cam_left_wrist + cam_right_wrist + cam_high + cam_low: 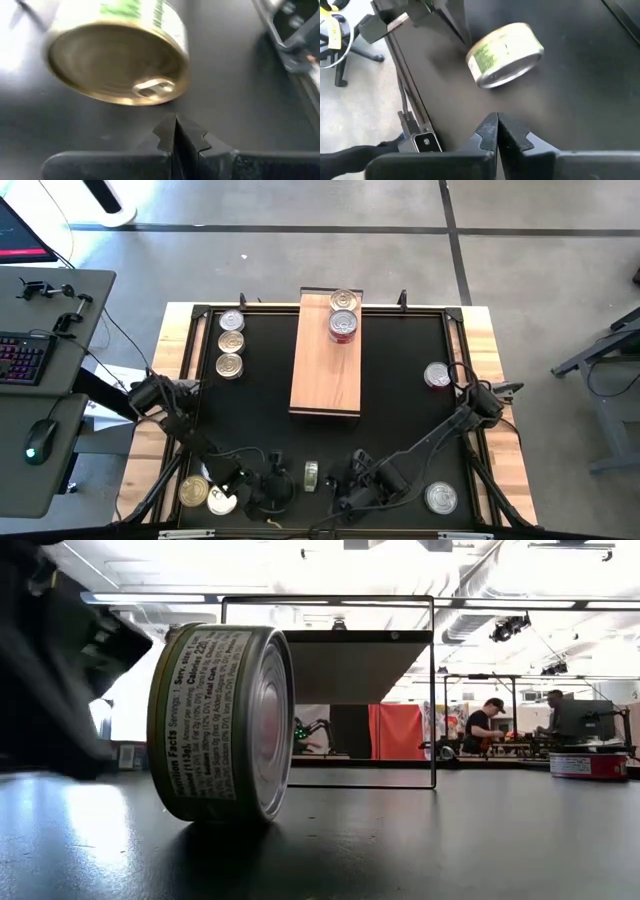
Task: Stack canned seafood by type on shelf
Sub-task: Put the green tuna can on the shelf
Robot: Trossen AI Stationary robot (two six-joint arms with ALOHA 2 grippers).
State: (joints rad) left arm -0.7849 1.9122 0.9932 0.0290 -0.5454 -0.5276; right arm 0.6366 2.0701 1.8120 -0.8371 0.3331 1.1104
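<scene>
Both claws, left (pixel 175 131) and right (pixel 497 130), are closed and empty near the tabletop's (pixel 400 380) front edge, flanking a green-labelled tin (pixel 311 474) standing on its rim. Two tins (pixel 343 315) sit stacked at the shelf's (pixel 325 370) far end; other tins (pixel 230 342) lie scattered around.

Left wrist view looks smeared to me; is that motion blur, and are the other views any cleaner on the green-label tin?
Left wrist view: yes, the green-label tin is streaked, its label unreadable. Low view: the tin stands on edge, print sharp, ceiling lights blown out behind. Right wrist view: tin fairly crisp. High view: tin small but unblurred.
</scene>
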